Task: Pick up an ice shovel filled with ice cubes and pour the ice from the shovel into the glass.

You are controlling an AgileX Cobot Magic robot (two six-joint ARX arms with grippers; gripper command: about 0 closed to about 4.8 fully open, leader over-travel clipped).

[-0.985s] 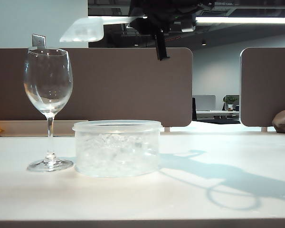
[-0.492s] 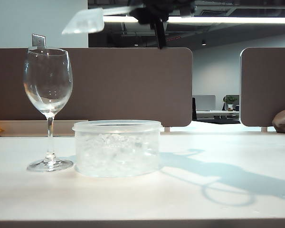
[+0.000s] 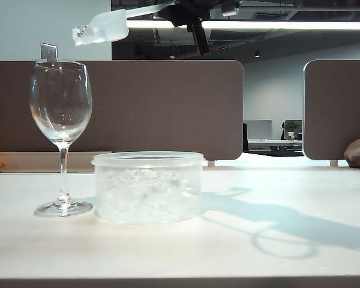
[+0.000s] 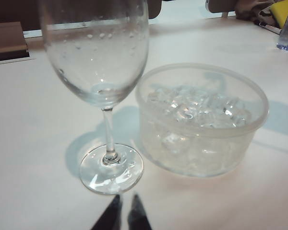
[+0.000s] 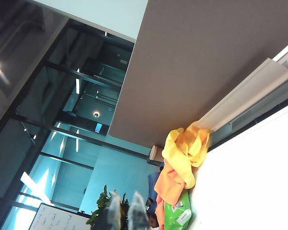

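Evidently, the right gripper (image 3: 192,13) is clenching the thin handle of the ice shovel (image 3: 105,27) high above the table, tipping its bowl toward the glass (image 3: 60,108) so ice cubes (image 3: 80,30) are gathering at its lip, while the left gripper (image 4: 125,213) is resting low, pinched closed and empty, near the glass's foot.

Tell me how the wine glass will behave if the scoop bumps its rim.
The glass looks top-heavy, a wide bowl on a thin stem and small foot, so it would likely tip. Empty, it is probably light. Thin clear walls suggest it would break.
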